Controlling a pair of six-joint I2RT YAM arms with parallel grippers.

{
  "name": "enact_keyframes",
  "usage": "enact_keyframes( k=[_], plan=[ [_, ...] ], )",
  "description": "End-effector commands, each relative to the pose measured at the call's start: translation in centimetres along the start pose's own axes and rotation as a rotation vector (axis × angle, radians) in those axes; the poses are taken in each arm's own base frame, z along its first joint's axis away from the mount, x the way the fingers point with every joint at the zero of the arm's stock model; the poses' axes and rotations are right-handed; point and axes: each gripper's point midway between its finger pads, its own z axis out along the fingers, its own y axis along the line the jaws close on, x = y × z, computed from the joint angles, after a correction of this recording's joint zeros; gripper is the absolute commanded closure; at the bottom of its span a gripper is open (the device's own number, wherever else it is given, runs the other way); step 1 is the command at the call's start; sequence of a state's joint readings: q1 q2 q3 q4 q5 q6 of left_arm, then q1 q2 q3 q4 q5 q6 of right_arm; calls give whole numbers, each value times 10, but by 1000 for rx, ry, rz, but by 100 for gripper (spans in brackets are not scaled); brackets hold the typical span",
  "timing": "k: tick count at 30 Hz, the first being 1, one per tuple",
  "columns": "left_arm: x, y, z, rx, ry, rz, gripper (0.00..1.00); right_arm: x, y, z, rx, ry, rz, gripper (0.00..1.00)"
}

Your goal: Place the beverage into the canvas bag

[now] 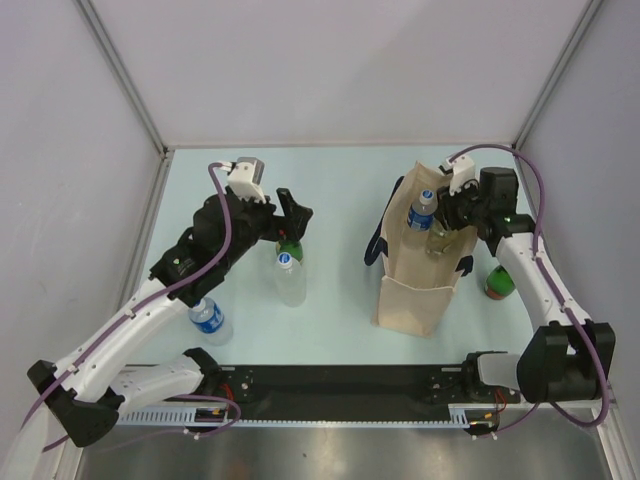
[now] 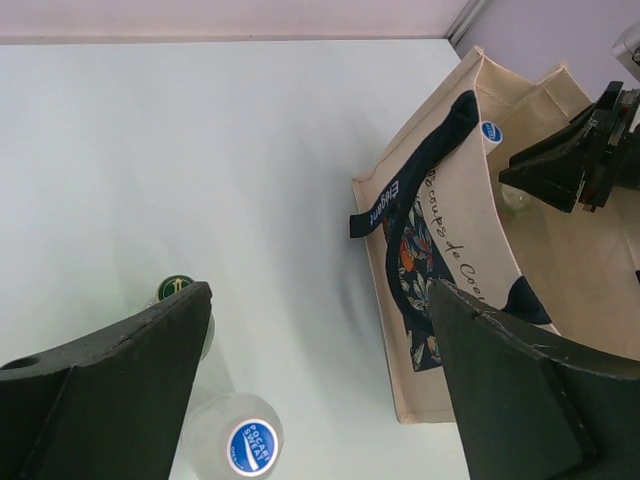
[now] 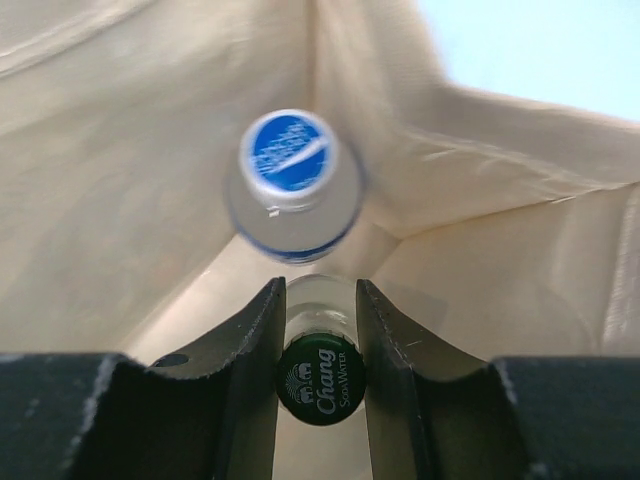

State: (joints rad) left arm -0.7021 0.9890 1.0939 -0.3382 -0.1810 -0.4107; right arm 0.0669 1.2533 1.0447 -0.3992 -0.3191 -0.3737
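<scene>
We find a water bottle (image 1: 423, 210) and a soda bottle (image 3: 320, 385) inside the canvas bag (image 1: 410, 290), a lone bottle (image 1: 498, 282) at its three o'clock, and three bottles (image 1: 290, 280) at nine.

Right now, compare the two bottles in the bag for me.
The blue-cap bottle has a blue-and-white cap; the Chang bottle has a dark green one. The blue-cap bottle is ungripped, while the Chang bottle is clamped at its neck in the right claw. Both are clear, cap-up and inside the bag.
</scene>
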Motion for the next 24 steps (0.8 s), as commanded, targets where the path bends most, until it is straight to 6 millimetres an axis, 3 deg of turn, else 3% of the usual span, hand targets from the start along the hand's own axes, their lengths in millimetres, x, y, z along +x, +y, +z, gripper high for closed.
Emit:
enact_keyframes(
  k=[1,11,15,17,19,24],
  plan=[
    [-10,0,0,4,-37,-22,5,-52,-39,-1,129,-180,-11,100],
    [-10,1,4,-1,-34,-23,5,-51,-61,16,192,-223,52,100],
    [-8,4,5,-7,-30,-22,5,-51,-74,13,219,-246,64,100],
    [-8,4,6,-9,-29,-22,5,-45,-72,13,203,-246,69,100],
    [-8,4,7,-4,-27,-22,5,-53,-71,12,187,-292,48,100],
    [-8,5,10,-5,-22,-15,5,-34,-55,16,122,-272,9,100]
  ],
)
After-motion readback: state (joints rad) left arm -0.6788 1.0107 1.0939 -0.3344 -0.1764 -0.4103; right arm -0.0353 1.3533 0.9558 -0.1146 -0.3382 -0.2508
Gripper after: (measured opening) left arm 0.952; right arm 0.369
